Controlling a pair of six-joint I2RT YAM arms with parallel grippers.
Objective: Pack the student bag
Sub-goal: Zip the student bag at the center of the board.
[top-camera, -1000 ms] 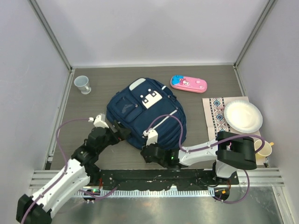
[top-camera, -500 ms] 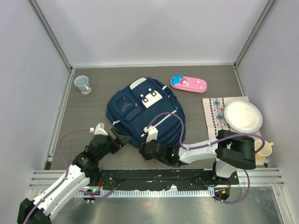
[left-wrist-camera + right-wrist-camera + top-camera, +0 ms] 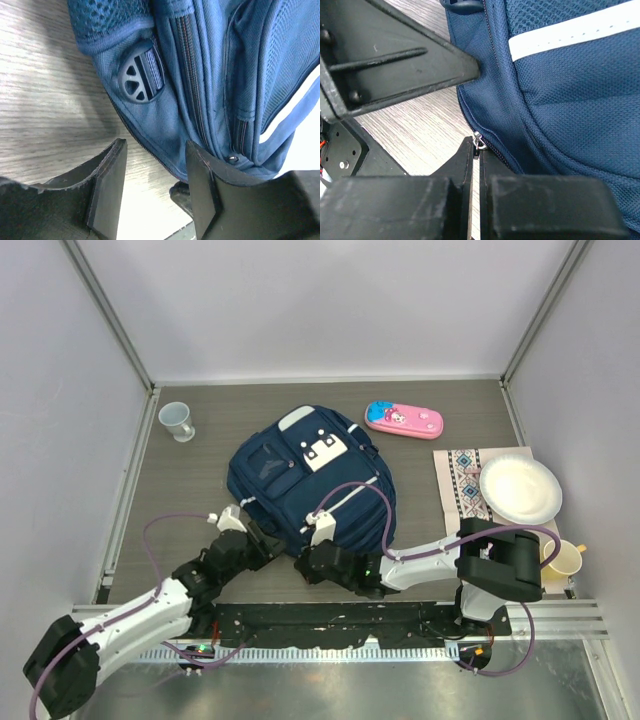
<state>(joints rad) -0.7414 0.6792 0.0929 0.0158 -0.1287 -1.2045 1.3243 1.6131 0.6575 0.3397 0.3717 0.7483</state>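
Note:
The student bag (image 3: 310,475), navy blue with white stripe trim, lies flat in the middle of the table. My right gripper (image 3: 303,560) sits at the bag's near edge. In the right wrist view it (image 3: 476,148) is shut on the small metal zipper pull (image 3: 479,140) of the bag (image 3: 560,100). My left gripper (image 3: 266,540) is just left of it, low at the same near edge. In the left wrist view it (image 3: 156,150) is open, with bare table and the bag's (image 3: 200,75) lower zip seam between the fingers (image 3: 107,180).
A pink pencil case (image 3: 403,420) lies behind the bag on the right. A pale cup (image 3: 177,421) stands at the far left. At the right, a white plate (image 3: 520,490) rests on a patterned mat (image 3: 462,485), with a yellowish cup (image 3: 566,560) near it. A grey strap buckle (image 3: 140,77) sits on the bag's side.
My left arm has dropped lower and slid right along the bag's near edge toward the right gripper, and its jaws have narrowed. The right gripper has stayed shut in place.

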